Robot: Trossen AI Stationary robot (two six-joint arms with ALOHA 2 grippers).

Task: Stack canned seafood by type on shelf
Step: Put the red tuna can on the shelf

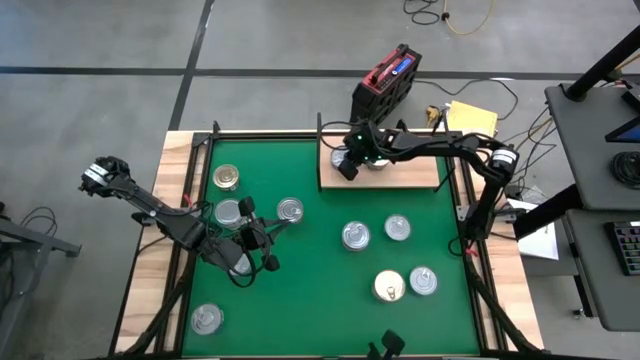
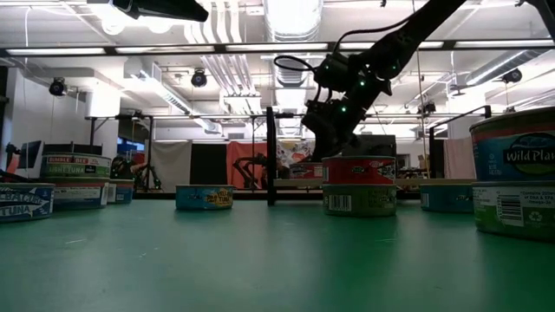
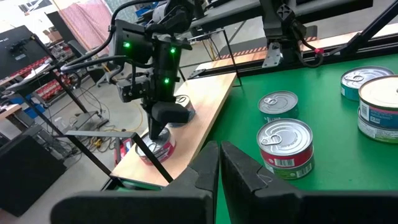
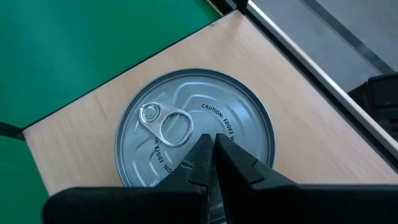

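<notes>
The shelf (image 1: 410, 172), a pale wooden board, lies at the mat's far edge. On its left end stands a silver-lidded can (image 4: 186, 124), with a second can (image 3: 181, 111) beside it. My right gripper (image 4: 212, 142) is shut, slanting down over the first can's lid. Loose cans stand about the green mat (image 1: 320, 300): a gold-lidded one (image 1: 227, 177) at far left, silver ones (image 1: 290, 210) (image 1: 355, 235) mid-mat, another gold one (image 1: 389, 286) near right. My left gripper (image 1: 272, 235) hangs shut and empty over the mat's left half. My right gripper's shut fingertips (image 4: 202, 149) stand at the lid (image 4: 230, 127) of the can on the shelf's left end, beside the pull ring, slanting down from above. I cannot tell whether they touch the lid or hover just over it. The can stands upright on the board.
A red and black case (image 1: 388, 78) lies on the floor beyond the shelf. In the low view two cans stand stacked (image 2: 358, 184) mid-mat. More cans (image 1: 228, 212) stand near the left arm and at the near left corner (image 1: 207, 319). The wooden frame (image 1: 165, 250) borders the mat.
</notes>
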